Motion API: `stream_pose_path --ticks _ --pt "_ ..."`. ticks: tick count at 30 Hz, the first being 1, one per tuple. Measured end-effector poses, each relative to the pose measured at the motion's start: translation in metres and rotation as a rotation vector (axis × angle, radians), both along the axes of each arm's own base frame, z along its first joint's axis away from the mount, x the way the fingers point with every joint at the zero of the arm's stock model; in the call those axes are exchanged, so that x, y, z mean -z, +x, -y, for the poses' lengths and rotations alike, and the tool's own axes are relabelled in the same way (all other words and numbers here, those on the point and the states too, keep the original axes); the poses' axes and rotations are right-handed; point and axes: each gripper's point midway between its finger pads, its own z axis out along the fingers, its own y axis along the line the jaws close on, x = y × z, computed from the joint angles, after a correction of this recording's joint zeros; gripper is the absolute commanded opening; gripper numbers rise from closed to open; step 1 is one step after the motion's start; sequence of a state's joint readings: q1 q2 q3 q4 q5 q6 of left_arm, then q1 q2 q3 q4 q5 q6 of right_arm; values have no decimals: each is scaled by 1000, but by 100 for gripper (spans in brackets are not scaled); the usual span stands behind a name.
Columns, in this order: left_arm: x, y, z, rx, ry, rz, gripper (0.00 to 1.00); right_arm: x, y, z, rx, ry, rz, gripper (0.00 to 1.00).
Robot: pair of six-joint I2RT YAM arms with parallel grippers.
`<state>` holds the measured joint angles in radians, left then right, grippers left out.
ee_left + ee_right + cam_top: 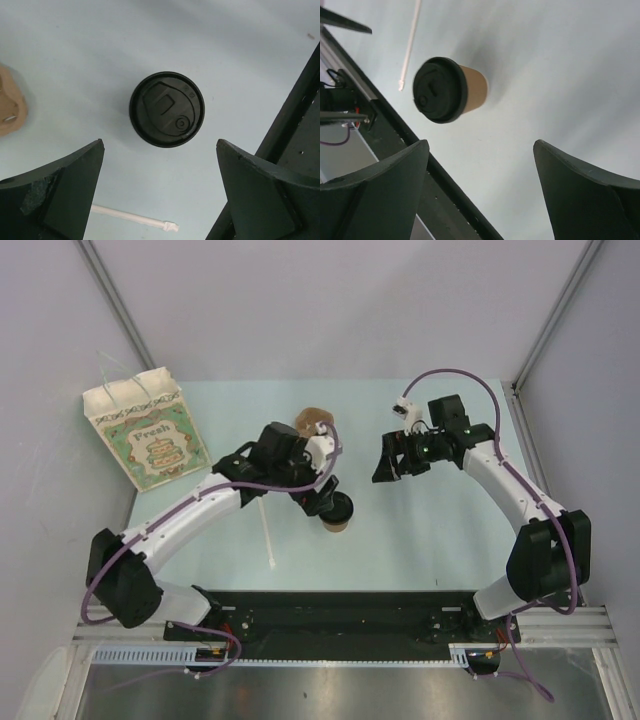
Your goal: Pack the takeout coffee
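The takeout coffee (341,513) stands upright on the table, a tan paper cup with a black lid on. In the left wrist view the lid (167,109) is seen from straight above, just beyond the fingertips. My left gripper (160,145) is open and empty, hovering above the cup (328,500). My right gripper (392,468) is open and empty, up off the table to the right of the cup. The right wrist view shows the cup (451,90) well ahead of the right gripper (480,145).
A white paper gift bag (148,433) stands at the back left. A brown pulp cup carrier (312,420) lies behind the left wrist and shows at the left wrist view's edge (10,107). A white stir stick (268,530) lies left of the cup. The black base rail (340,605) runs along the near edge.
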<state>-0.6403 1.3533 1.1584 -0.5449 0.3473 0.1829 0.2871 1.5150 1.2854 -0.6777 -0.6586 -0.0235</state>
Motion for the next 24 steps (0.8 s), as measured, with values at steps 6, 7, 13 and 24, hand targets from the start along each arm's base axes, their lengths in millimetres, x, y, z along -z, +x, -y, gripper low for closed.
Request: stream_pose_path --ticks 6,7,13,24 --pt "33 -9 25 99 115 -15 100 9 1 17 34 -57 -17 91" --pt "37 -9 28 107 128 -17 99 9 1 18 36 -59 -19 91" --pt "56 -5 38 125 188 -16 100 10 1 20 40 -64 -23 91" --pt "71 4 38 117 233 1 99 10 5 27 61 -50 -34 91"
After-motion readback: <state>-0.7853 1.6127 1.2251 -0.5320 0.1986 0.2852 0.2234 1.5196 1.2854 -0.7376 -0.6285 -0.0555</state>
